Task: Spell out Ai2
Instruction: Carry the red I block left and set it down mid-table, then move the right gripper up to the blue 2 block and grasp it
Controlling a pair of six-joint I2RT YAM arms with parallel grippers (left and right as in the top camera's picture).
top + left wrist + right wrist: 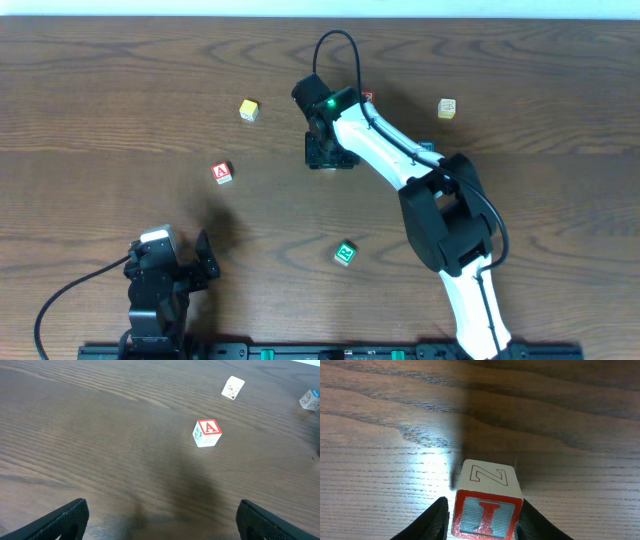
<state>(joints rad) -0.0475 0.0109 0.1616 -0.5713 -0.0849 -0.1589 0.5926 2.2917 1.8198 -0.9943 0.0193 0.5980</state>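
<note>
My right gripper [328, 155] is opening around the I block [487, 515], which has a red border and a red I on a blue face, with a Z on the side above it. It stands on the table's middle back [484, 525]. The A block [222, 172], white with a red A, lies left of it and shows in the left wrist view [206, 433]. A green-faced block [346, 254] lies front of centre; its character is too small to read. My left gripper [195, 262] is open and empty at the front left, well short of the A block [162, 520].
A yellow block [249, 109] lies at the back left of centre and shows in the left wrist view [233, 387]. A pale block [447, 107] lies at the back right. Another small block [368, 97] peeks out behind the right arm. A block with blue marking [310, 399] sits at the left wrist view's edge.
</note>
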